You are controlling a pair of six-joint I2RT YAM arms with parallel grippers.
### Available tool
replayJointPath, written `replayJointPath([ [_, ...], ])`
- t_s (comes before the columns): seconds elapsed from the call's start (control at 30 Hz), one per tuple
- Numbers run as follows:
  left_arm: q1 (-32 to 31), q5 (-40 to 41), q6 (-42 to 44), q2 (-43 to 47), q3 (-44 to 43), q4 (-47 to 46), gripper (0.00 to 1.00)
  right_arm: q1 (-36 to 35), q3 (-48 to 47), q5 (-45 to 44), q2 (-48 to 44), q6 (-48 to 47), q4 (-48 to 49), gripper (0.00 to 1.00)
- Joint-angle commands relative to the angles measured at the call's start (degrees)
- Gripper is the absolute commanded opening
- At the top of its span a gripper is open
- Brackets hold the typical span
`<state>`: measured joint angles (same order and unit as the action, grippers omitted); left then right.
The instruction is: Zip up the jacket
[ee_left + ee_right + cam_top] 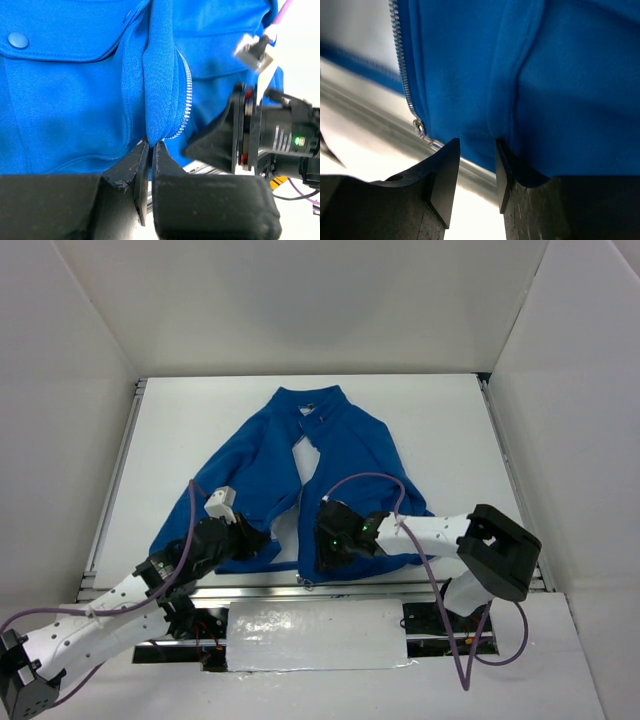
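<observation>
The blue jacket lies collar-away on the white table, its front spread open in a V. My left gripper is at the bottom of the left front panel. In the left wrist view it is shut on a pinched fold of the hem, and the light zipper teeth run just right of that fold. My right gripper is at the bottom of the right panel. Its jaws stand open with the hem edge at their tips. The zipper teeth end in a small metal pull left of the fingers.
An aluminium rail runs along the table's near edge under the jacket's hem. A purple cable loops over the right panel. White walls close in the table at the left, right and back. A pocket snap shows.
</observation>
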<state>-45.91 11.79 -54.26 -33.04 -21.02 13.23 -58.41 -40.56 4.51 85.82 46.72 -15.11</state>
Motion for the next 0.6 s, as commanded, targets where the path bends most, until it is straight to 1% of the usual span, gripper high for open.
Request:
replayJointPath([
  [0.0,0.38,1.56,-0.14,-1.41,-1.84,-2.07,0.0,5.21,-2.77,-5.47,4.0,-2.58,-4.48,0.42],
  [0.1,0.91,3.14,-0.41,-4.22,-1.84,-4.25,0.0,10.41,-6.89,-5.04,6.54,-6.36,-5.88,0.41],
  [0.13,1.35,3.5,-0.15,-6.23,-1.84,-5.31,0.0,13.38,-8.21,-5.39,7.33,-7.25,-6.59,0.41],
  [0.17,1.87,3.5,0.12,-7.38,-1.92,-6.63,0.0,14.63,-11.36,-5.91,9.17,-8.21,-7.29,0.41],
  [0.23,4.42,2.28,0.99,-11.41,-2.62,-11.1,0.0,17.53,-14.62,-9.06,11.29,-11.46,-9.4,0.41],
  [0.27,6.86,1.57,1.0,-13.09,-2.98,-12.34,0.0,18.15,-19.08,-10.13,14.08,-13.22,-12.63,0.4],
  [0.3,8.28,-1.04,1.35,-16.06,-4.2,-15.05,0.0,18.33,-21.04,-11.62,14.98,-14.1,-13.96,0.39],
  [0.33,9.42,-2.64,1.52,-17.4,-4.91,-15.86,0.0,18.07,-22.71,-11.2,15.16,-14.89,-14.67,0.38],
  [0.4,10.75,-4.58,2.14,-20.21,-6.14,-16.66,0.0,17.02,-21.42,-8.22,11.4,-17.36,-12.23,0.39],
  [0.47,10.75,-5.72,3.02,-20.75,-6.58,-17.1,0.0,14.49,-18.26,-5.57,6.23,-18.59,-10.38,0.43],
  [0.53,10.84,-5.99,3.2,-20.49,-5.79,-17.01,0.0,12.81,-16.06,-5.3,3.75,-18.94,-9.58,0.49],
  [0.57,10.84,-5.99,3.28,-20.23,-5.44,-16.93,0.0,11.14,-15.44,-5.48,2.7,-19.47,-8.97,0.5],
])
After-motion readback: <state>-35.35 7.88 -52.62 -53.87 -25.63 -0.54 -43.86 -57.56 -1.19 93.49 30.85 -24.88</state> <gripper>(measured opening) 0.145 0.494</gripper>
